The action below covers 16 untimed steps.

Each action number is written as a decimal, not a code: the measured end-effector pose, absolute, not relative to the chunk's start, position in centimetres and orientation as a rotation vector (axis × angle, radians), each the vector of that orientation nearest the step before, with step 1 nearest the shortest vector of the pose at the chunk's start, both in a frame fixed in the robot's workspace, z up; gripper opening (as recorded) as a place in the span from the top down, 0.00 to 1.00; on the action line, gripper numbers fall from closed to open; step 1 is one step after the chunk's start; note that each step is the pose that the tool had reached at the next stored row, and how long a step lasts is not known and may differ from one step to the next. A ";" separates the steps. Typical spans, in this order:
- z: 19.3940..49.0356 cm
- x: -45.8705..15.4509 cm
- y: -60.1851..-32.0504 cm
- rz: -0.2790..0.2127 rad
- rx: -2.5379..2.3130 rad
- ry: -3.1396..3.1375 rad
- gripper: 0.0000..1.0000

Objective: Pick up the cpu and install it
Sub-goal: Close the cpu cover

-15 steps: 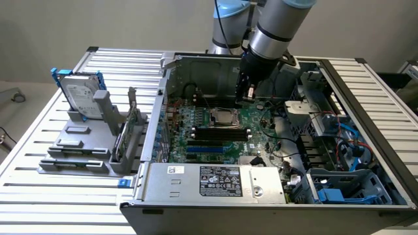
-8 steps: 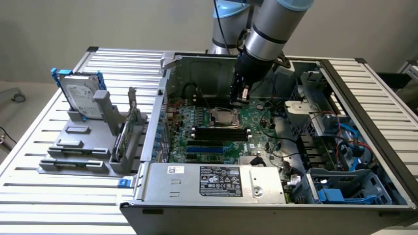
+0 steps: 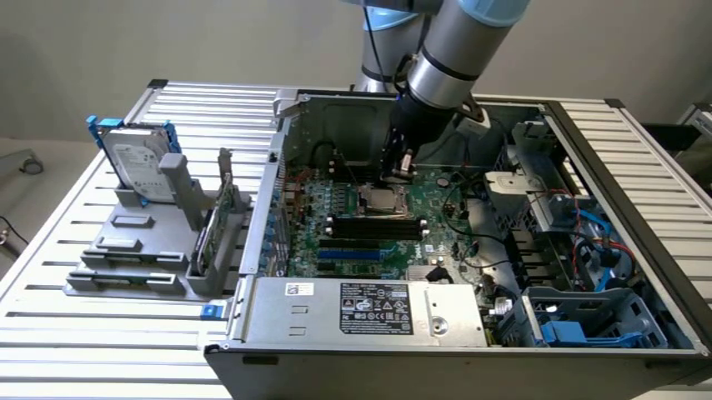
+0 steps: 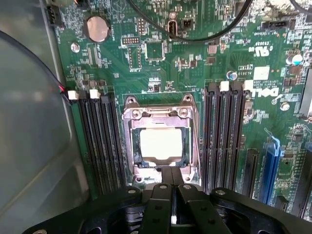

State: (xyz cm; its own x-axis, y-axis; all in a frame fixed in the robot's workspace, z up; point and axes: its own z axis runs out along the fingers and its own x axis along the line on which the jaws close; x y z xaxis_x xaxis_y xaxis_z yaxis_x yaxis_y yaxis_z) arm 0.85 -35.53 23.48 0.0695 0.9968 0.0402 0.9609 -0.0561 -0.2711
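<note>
**Cpu [image 4: 161, 145] lies in its socket, shut claw [image 4: 171, 171] at its edge**

The wrist view shows the claw's fingers pressed together and holding nothing. Their tips are at the metal socket frame [image 4: 128, 146], with the cpu flat inside it just ahead, between black memory slots [image 4: 100, 141]. The exterior view adds the open computer case [image 3: 445, 367] on the slatted desk [image 3: 89, 333], and a hard drive [image 3: 139, 162] well away from the claw.

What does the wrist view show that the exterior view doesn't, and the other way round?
Wrist view adds: the gripper, fingers shut, at the edge of the socket frame. Exterior view adds: the hard drive upright in the grey rack outside the case, and the power supply. Shared: the cpu lying in the socket, with black memory slots beside it.
</note>
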 end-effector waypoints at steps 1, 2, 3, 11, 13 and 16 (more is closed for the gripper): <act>23.4 0.8 -35.5 0.234 -2.117 -1.985 0.89; 23.3 0.7 -35.6 0.237 -2.116 -1.984 0.89; 23.2 0.6 -35.6 0.239 -2.114 -1.983 0.89; 22.5 0.1 -35.6 0.249 -2.108 -1.976 0.89; 22.4 -0.1 -35.6 0.251 -2.105 -1.974 0.89; 22.3 -0.4 -35.6 0.252 -2.101 -1.971 0.89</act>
State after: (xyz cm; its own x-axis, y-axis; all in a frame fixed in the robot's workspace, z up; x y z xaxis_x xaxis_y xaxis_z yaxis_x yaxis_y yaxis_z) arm -0.43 -35.57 22.29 0.0701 0.9966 0.0436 0.9535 -0.0541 -0.2965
